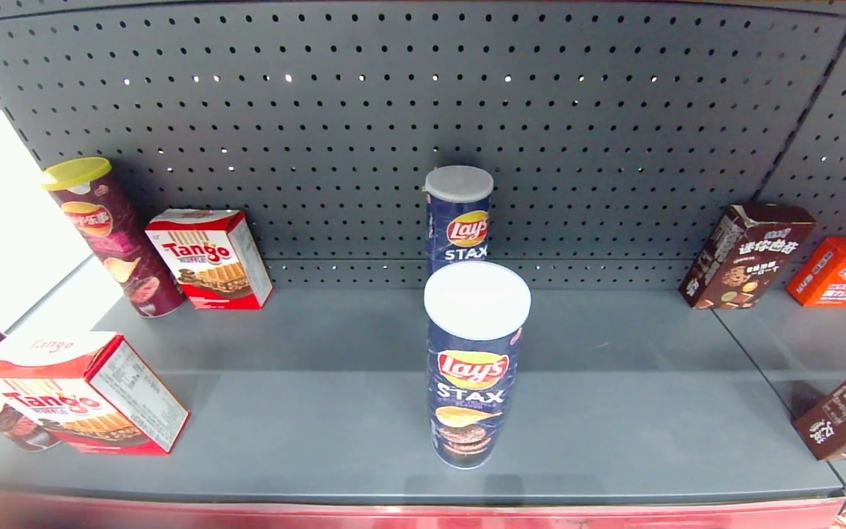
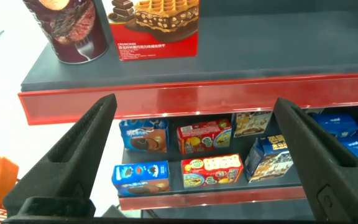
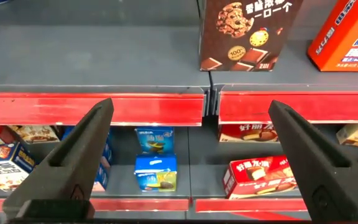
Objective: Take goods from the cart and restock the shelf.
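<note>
**Left gripper** [image 2: 191,107]: jaws wide apart, empty. It is held low in front of the shelf [image 1: 305,411], facing its red front lip [image 2: 166,93].

**Left stock:** a maroon can [image 1: 111,235] and a wafer box [image 1: 210,257] stand at 10 o'clock of the deck. A second wafer box [image 1: 81,393] sits at 8 o'clock.

**Centre stock:** the front chip can [image 1: 473,367] stands upright at centre. The rear chip can [image 1: 458,220] is directly at its 12 o'clock, apart from it.

**Right stock:** a brown cookie box [image 1: 746,253] stands upright at 2 o'clock.

**Right gripper** [image 3: 190,106]: jaws likewise apart, empty.

**Assessment:** nothing is in hand, so a fetch from the cart appears due.

**Recommendation:** grip a can mid-body and carry it upright over the lip. Set it on bare deck at 3 or 9 o'clock of the front chip can, without brushing it.
</note>
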Robot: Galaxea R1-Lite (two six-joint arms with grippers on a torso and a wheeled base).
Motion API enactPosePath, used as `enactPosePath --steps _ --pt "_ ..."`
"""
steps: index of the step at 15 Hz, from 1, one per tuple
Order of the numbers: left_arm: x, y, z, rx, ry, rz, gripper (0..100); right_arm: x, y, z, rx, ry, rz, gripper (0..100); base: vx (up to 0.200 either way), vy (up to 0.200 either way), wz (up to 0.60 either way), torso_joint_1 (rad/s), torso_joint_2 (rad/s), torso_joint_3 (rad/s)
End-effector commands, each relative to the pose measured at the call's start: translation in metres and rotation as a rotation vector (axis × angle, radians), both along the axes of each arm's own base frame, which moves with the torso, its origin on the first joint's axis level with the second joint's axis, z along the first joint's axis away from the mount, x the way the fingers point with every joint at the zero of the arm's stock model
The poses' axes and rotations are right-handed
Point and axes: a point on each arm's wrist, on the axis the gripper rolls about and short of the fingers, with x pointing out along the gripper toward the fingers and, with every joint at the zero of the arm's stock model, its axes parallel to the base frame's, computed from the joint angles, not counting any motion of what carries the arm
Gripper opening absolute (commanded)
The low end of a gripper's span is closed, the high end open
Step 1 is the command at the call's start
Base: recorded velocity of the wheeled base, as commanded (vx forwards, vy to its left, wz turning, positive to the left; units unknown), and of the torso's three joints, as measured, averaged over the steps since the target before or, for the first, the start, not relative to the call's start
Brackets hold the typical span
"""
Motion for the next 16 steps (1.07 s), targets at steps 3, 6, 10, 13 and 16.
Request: enactPosePath --steps 3,6,10,13,16 --pt "0.0001 0.0 0.0001 0.0 0.002 0.001 100 0.0001 0.0 0.0002 0.0 -0.001 -0.001 100 0.0 0.0 0.0 0.0 0.0 0.0" --pt "0.0001 0.0 0.0001 0.001 0.001 -0.001 100 0.0001 0.0 0.0 0.0 0.001 -0.001 100 0.0 0.0 0.0 0.0 0.0 0.0" --pt "-0.0001 0.0 0.0005 0.001 0.0 -0.001 100 0.0001 0.0 0.0 0.0 0.001 0.0 100 0.0 0.0 0.0 0.0 0.0 0.0" --pt "0.0001 0.0 0.0001 0.001 0.001 -0.001 100 0.0001 0.0 0.0 0.0 0.001 -0.001 100 0.0 0.0 0.0 0.0 0.0 0.0" --pt "0.0001 0.0 0.0001 0.0 0.002 0.001 100 0.0001 0.0 0.0002 0.0 -0.001 -0.001 100 0.0 0.0 0.0 0.0 0.0 0.0"
